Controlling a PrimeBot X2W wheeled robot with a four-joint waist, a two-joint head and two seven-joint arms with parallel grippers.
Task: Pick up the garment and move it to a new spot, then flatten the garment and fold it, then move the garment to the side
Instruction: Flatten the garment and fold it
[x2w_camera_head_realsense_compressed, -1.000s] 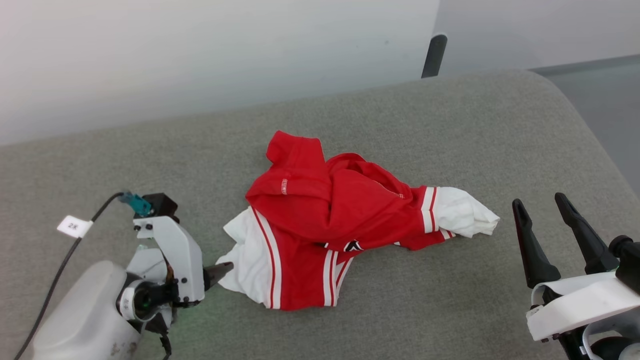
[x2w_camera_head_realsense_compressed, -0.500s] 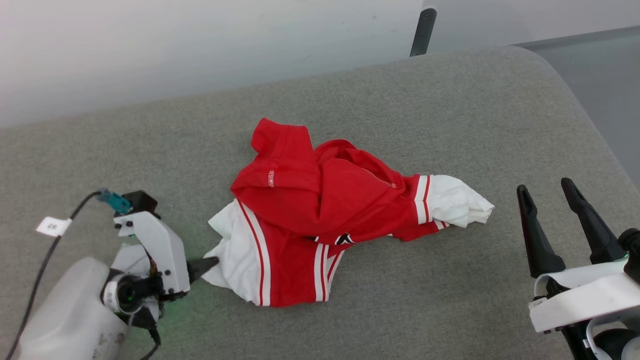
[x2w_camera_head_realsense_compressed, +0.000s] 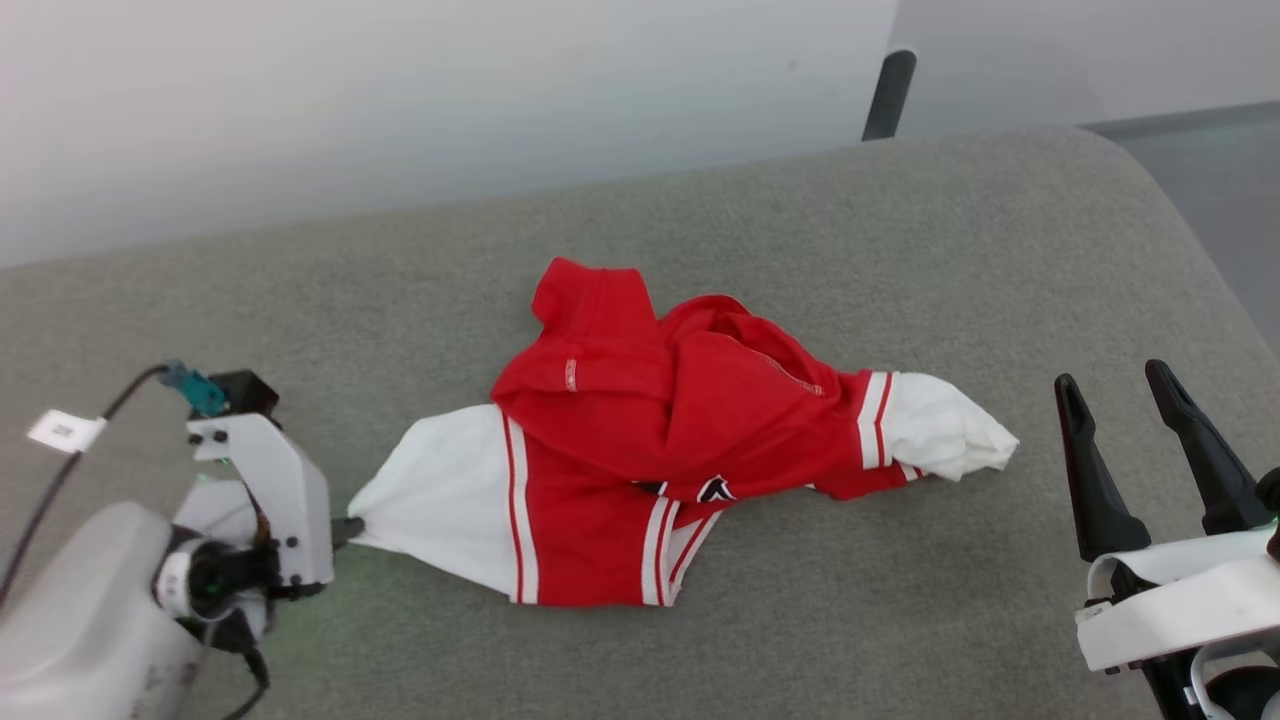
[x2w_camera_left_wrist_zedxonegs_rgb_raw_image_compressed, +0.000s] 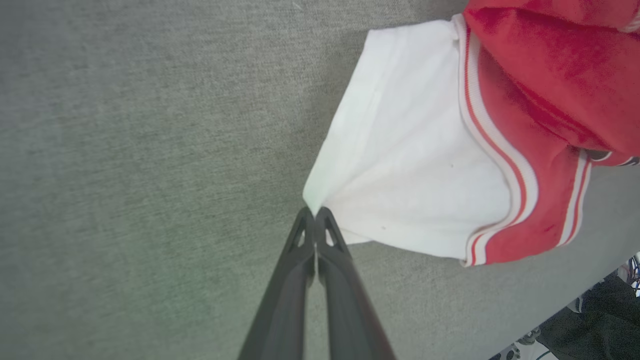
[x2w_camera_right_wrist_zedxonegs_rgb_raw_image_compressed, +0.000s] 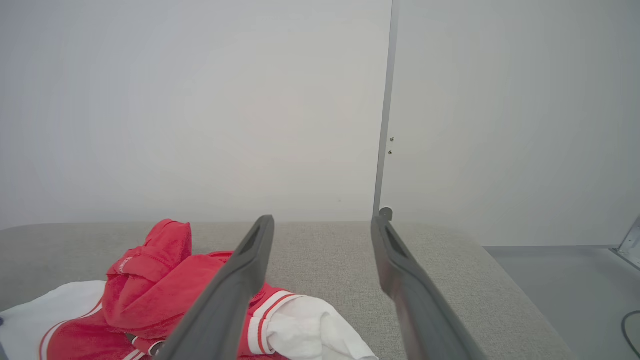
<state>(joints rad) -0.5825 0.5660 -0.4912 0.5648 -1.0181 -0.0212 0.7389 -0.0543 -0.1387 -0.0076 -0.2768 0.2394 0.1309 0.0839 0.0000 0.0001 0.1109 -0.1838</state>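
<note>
Counting: one jersey (x2w_camera_head_realsense_compressed: 640, 440), one grey padded bench (x2w_camera_head_realsense_compressed: 900, 230), two sets of jaws. The jersey lies crumpled mid-bench, red body bunched, with a white sleeve panel at each end. Left jaws are pressed together, pinching the tip of the left white sleeve (x2w_camera_left_wrist_zedxonegs_rgb_raw_image_compressed: 400, 150); the cloth fans out taut from the two dark fingers (x2w_camera_left_wrist_zedxonegs_rgb_raw_image_compressed: 292, 280). Right jaws stand wide apart and hold nothing, raised at the near right of the bench, clear of the right white sleeve (x2w_camera_head_realsense_compressed: 945, 435). One dark post (x2w_camera_head_realsense_compressed: 888, 95) stands behind the bench.
</note>
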